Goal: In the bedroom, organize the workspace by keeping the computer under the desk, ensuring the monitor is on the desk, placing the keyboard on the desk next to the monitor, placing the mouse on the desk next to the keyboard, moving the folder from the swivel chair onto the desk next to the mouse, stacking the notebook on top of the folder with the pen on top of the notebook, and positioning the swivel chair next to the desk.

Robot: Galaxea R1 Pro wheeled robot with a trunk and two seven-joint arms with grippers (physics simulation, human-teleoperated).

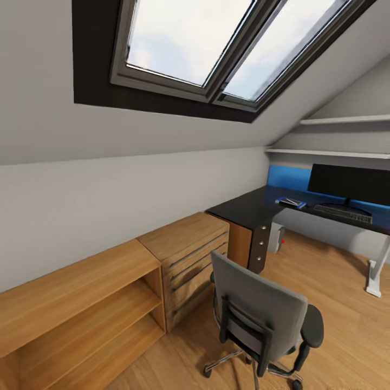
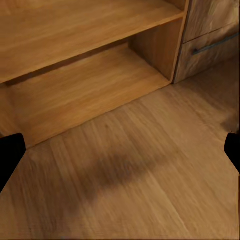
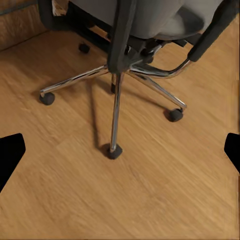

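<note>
You were on the approach, both claws spread empty over the wood floor (image 2: 150, 175), the grey swivel chair (image 1: 260, 319) at lower centre, the dark desk (image 1: 254, 208) right — next, reach its seat.

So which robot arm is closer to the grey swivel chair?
Probably the right. The right gripper looks down at the grey swivel chair's chrome star base, while the left gripper faces bare wooden floor beside the open wooden shelf unit.
</note>
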